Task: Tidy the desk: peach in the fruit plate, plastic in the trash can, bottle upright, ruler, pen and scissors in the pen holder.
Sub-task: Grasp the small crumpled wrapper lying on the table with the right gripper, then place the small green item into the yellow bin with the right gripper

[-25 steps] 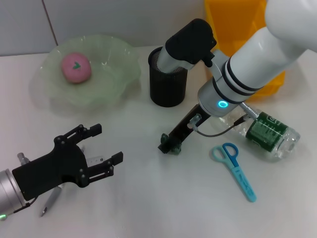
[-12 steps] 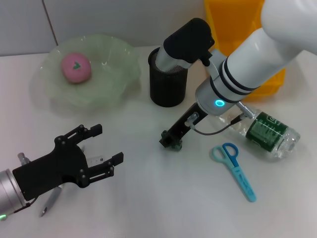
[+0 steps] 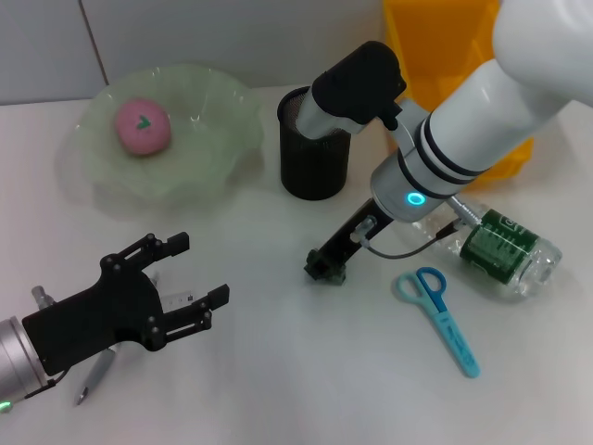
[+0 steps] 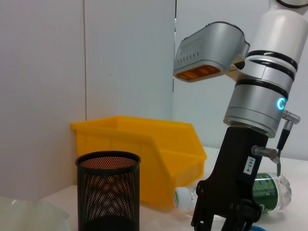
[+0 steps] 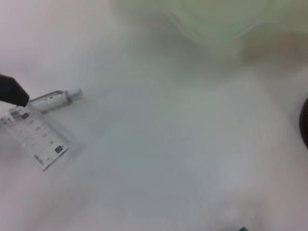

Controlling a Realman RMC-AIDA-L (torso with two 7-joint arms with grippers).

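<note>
The left claw hovers low over the near left part of the white counter, its black fingers spread wide with nothing between them. Just under and behind it lie a clear plastic ruler and a silver pen, both flat on the counter; the right wrist view shows them too, the ruler next to the pen.

The right claw reaches down to the counter in the middle, in front of the pen holder. Whether its tips are spread or gripping I cannot tell from either the head view or the left wrist view, where the right claw shows as a dark block standing on the surface. A small dark green object is between its tips.

The black mesh pen holder stands upright behind that claw, apart from it. To its left the pale green fruit plate holds the pink peach. To the right of the right claw, the blue scissors lie flat on the counter, and beyond them the clear bottle with a green label lies on its side. A yellow bin sits at the back right, behind the arm.
</note>
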